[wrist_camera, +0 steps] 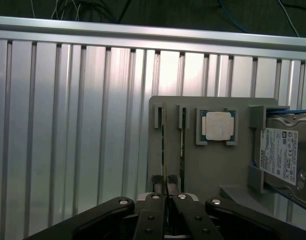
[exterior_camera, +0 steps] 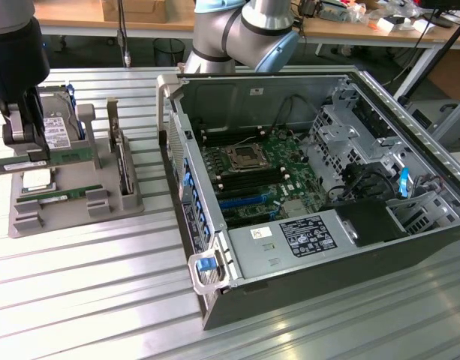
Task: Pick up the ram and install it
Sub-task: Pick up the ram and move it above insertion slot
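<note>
We are clamping our black gripper [wrist_camera: 164, 181] narrowly shut on the long, thin green circuit-board ram [exterior_camera: 6, 166] at the grey plastic tray [exterior_camera: 72, 214], beside a second green stick [exterior_camera: 61, 196].

My working surface [exterior_camera: 102, 300] is a bed of long ribbed aluminium slats with grooves between them. Two items rest directly on it. An open computer case [exterior_camera: 327, 283] lies on its side, interior upward. A grey fixture tray [exterior_camera: 72, 221] lies flat near the case, on the exterior view's left of it, not touching. Bare slats show between tray and case.
</note>
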Controlling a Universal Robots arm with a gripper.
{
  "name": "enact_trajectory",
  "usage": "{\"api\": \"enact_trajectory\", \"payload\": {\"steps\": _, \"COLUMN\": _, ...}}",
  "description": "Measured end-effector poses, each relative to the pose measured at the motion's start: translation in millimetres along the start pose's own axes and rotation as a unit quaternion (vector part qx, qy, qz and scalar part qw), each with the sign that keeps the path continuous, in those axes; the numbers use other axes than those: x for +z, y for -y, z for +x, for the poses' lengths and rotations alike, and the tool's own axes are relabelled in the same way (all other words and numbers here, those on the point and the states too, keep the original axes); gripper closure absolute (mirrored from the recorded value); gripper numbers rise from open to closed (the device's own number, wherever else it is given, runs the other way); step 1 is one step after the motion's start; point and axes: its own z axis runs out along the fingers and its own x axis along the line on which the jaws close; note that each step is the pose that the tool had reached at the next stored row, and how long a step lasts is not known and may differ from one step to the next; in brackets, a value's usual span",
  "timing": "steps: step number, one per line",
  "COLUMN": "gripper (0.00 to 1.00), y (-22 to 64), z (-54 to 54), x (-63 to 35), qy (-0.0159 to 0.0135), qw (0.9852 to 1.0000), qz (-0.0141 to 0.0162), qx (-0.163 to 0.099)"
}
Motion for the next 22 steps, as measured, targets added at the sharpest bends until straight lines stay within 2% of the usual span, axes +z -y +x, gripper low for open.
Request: {"api": "enact_trajectory", "payload": {"steps": 22, "gripper": 0.88, "y": -0.4, "z": -0.1, "x": -10.6, "qy": 0.0000, "qw": 1.0000, "qz": 0.0000, "qx": 0.000}}
